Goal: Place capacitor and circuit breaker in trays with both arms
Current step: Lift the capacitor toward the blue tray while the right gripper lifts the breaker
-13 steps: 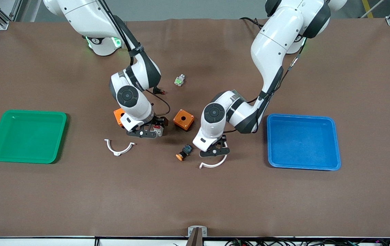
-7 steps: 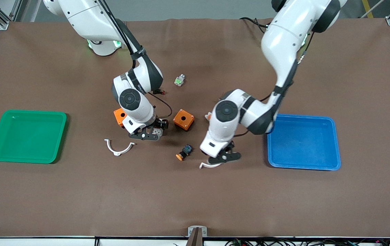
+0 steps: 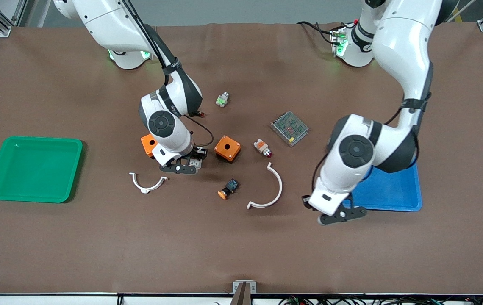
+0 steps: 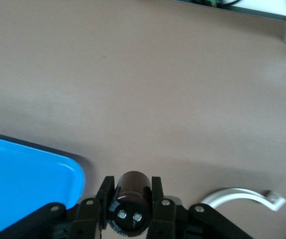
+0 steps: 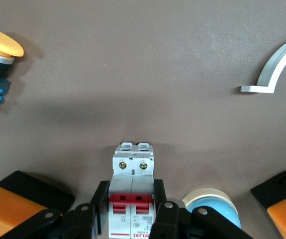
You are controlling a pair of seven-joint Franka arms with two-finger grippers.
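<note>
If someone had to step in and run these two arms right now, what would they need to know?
Left gripper: shut on the capacitor, in the air over bare table just beside the blue tray, at the tray's edge nearer the front camera.
Right gripper: shut on the circuit breaker, low between the two orange boxes; whether it is off the table cannot be told.
Green tray: at the right arm's end of the table, nothing visible in it.
Done: both parts gripped.
Left: probably the capacitor goes into the blue tray and the circuit breaker to the green tray; neither is placed yet.
</note>
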